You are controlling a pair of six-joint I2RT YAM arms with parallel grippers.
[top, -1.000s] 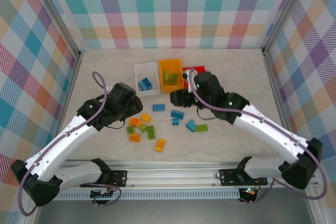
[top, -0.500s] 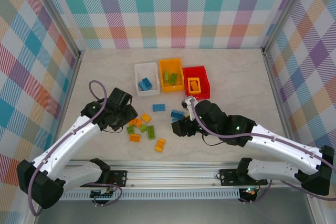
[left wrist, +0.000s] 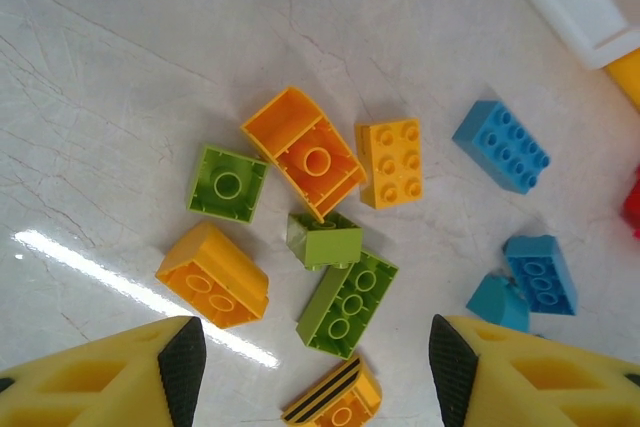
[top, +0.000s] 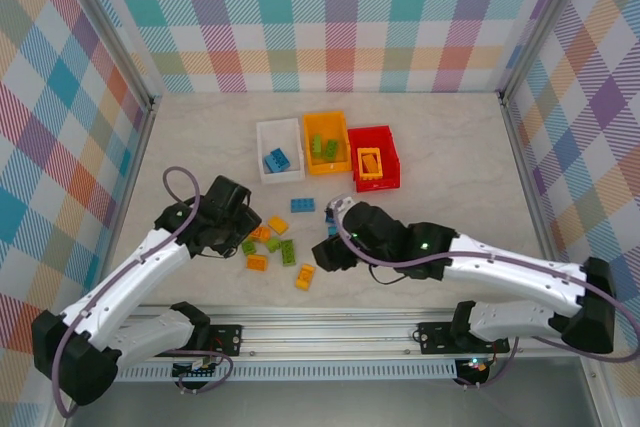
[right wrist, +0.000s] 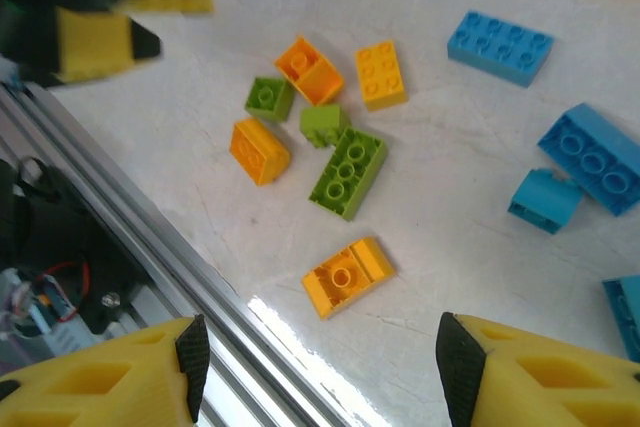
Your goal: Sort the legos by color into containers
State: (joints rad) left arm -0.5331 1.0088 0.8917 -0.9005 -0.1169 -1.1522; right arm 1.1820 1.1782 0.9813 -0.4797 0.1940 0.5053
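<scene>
Yellow-fingered and spread wide, the left gripper [left wrist: 317,367] is seen with nothing gripped. Just ahead of it a cluster of green and orange legos [left wrist: 347,302] is scattered (a striped orange brick [left wrist: 335,402] lies almost between the tips). The right gripper [right wrist: 325,359] is likewise opened wide and empty, with an orange brick [right wrist: 348,275] just ahead and blue bricks [right wrist: 499,45] farther ahead to its right. Beyond both grippers, the white bin [top: 281,124], orange bin [top: 326,115] and red bin [top: 374,131] are lined up, holding a blue brick [top: 277,159], green bricks [top: 322,146] and a yellow frame [top: 369,162] respectively.
</scene>
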